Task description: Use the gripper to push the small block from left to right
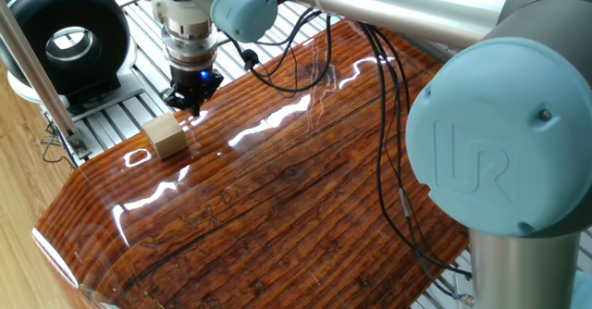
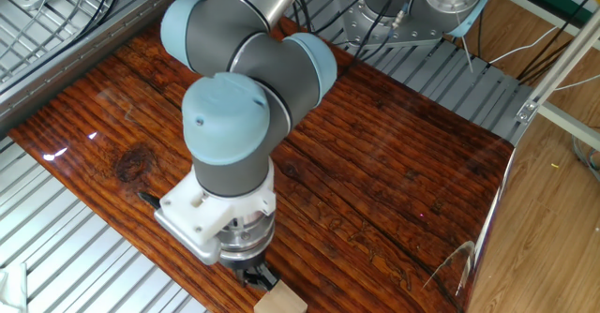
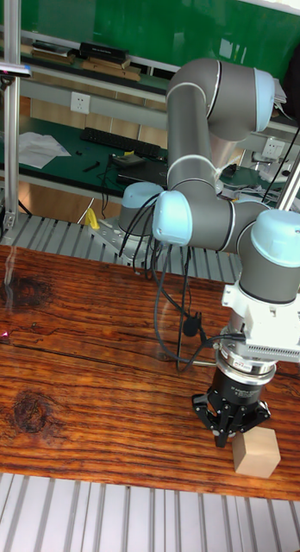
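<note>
Small block [image 3: 257,453] sits near table [image 3: 98,388] edge. Gripper [image 3: 230,430] just beside block, on its left in tall view, fingers together, holding nothing. Block lies to gripper's right, so push goes that way.

Bright, even overhead light fills all three views. Hard white glare streaks run across the glossy wooden table [image 1: 305,179] in one fixed view, and a small glint sits at its left edge in the other fixed view. Shadows stay soft and faint. Focus holds sharp throughout; the near arm joint [image 1: 499,152] looms large, slightly soft.
</note>
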Controlling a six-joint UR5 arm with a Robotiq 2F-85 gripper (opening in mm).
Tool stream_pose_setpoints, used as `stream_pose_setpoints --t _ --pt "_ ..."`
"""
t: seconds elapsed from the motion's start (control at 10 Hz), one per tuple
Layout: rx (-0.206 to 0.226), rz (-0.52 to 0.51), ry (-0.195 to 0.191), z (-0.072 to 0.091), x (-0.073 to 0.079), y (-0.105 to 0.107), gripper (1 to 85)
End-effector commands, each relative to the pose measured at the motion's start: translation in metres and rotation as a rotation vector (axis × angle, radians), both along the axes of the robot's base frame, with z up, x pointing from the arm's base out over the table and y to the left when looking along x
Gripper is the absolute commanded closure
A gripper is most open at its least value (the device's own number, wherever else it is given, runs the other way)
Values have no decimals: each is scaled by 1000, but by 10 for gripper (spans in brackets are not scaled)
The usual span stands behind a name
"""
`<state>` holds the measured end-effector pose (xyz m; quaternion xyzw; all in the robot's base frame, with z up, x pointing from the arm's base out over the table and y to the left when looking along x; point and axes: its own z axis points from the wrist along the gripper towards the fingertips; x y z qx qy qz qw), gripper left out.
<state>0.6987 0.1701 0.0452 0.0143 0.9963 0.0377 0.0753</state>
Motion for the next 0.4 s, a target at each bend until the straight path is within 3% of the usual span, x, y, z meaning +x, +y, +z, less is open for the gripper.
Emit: stream_pose_setpoints --t 0.0,0.3 --pt "7 -22 -17 10 6 -9 847" --pt "19 -38 -11 12 4 -9 847"
